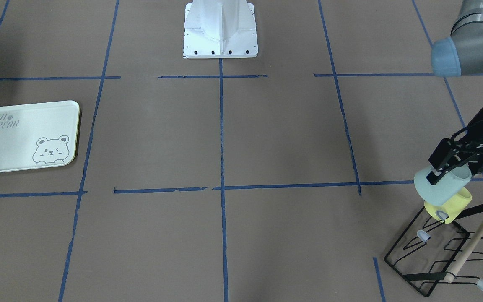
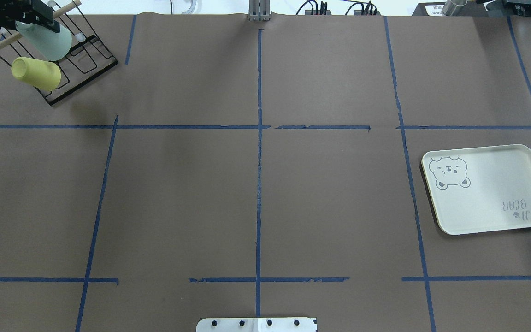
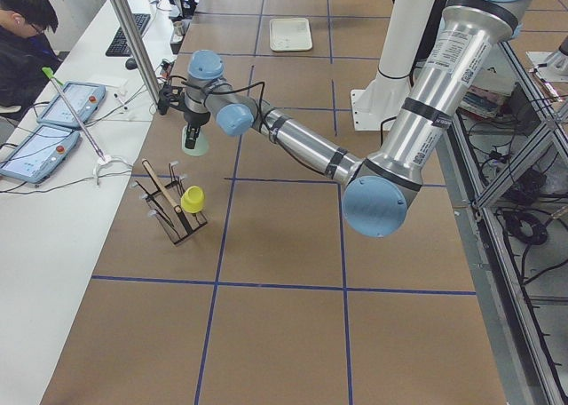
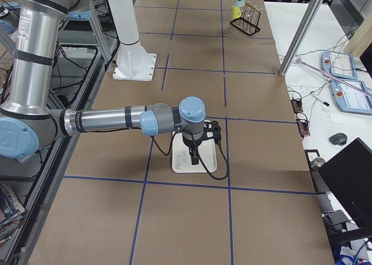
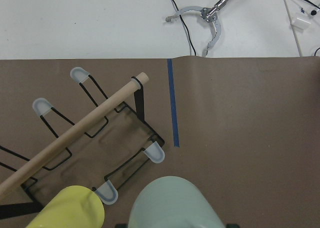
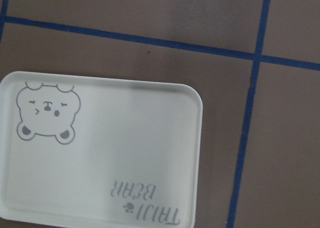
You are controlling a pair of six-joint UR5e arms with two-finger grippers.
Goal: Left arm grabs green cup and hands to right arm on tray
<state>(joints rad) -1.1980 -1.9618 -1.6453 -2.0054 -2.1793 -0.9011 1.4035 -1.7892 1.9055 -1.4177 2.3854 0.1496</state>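
Note:
My left gripper point(image 1: 442, 172) is closed around the pale green cup point(image 1: 442, 185). It holds the cup tilted, just above the black wire rack point(image 1: 432, 262) at the table's far left corner. The green cup also shows in the overhead view point(image 2: 50, 40) and at the bottom of the left wrist view point(image 5: 175, 205). The cream bear tray point(image 2: 491, 198) lies flat on the right side of the table. My right gripper point(image 4: 194, 153) hangs over the tray point(image 4: 204, 163). It shows only in the exterior right view, so I cannot tell whether it is open.
A pale yellow cup point(image 1: 449, 206) sits on a rack prong just below the green cup. The rack has a wooden dowel handle point(image 1: 474, 241). The white robot base point(image 1: 220, 29) stands at the table's middle edge. The right wrist view shows the tray point(image 6: 100, 153) directly below.

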